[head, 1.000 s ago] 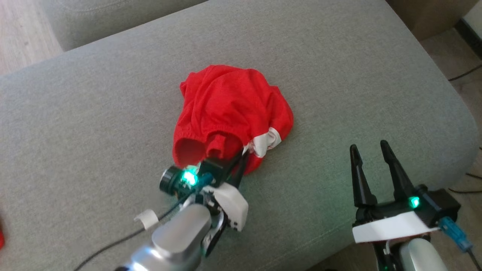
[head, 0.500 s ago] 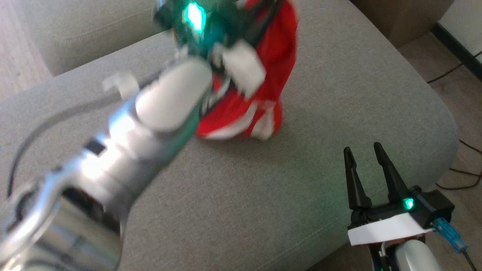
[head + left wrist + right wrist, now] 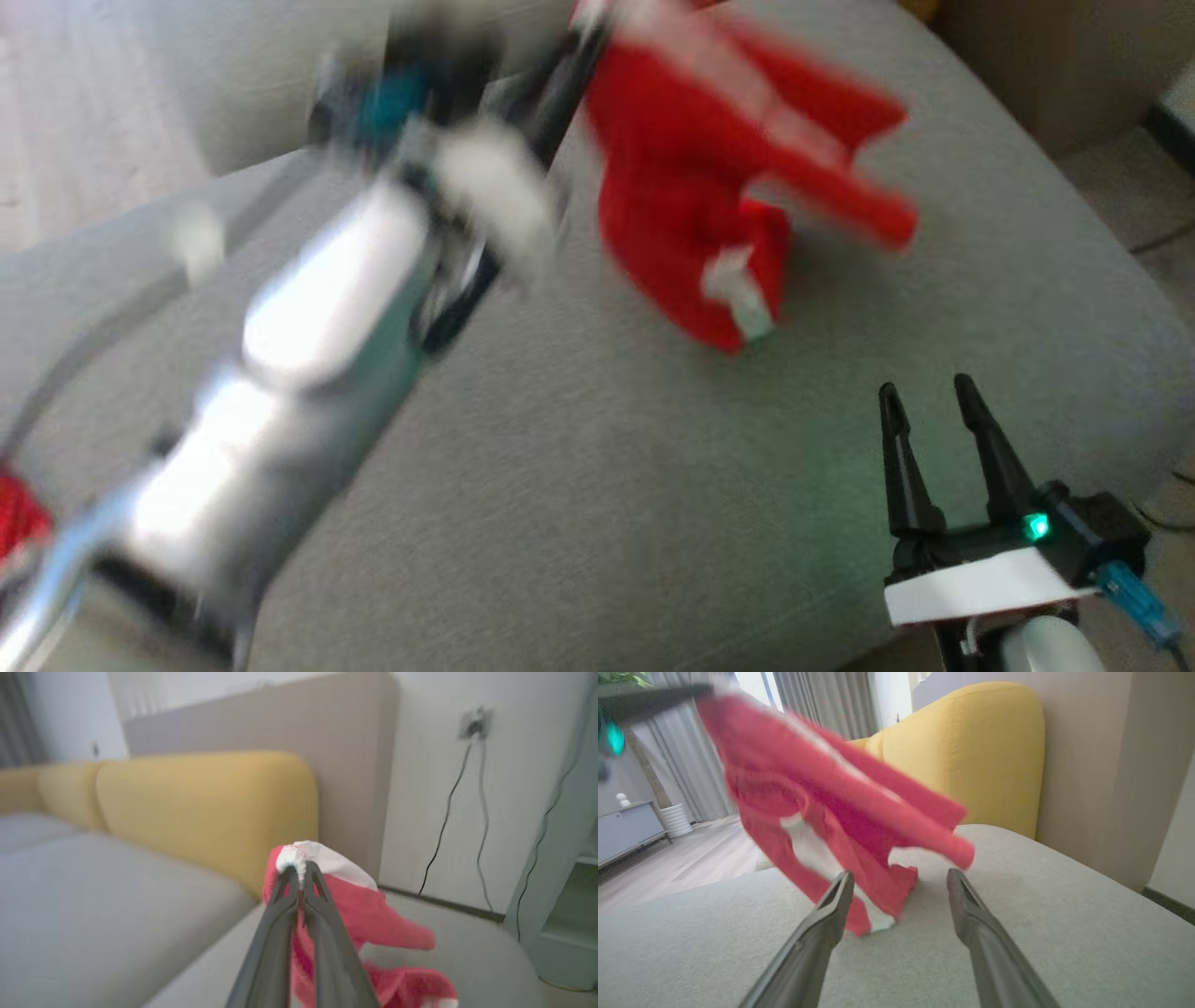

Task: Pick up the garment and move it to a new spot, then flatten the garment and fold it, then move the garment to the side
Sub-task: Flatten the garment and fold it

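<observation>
Garment (image 3: 674,191) newly aloft, limp red folds

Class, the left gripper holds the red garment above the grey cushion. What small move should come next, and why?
Probably carry the garment sideways to a bare patch of cushion and lower it: the left gripper is shut on its white trim, it hangs bunched, and the right gripper stands open nearby.

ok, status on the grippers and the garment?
Left gripper shut on white hem of red garment. Garment hangs over grey cushion, blurred. Right gripper open, low, off the cloth. No obstruction visible.
</observation>
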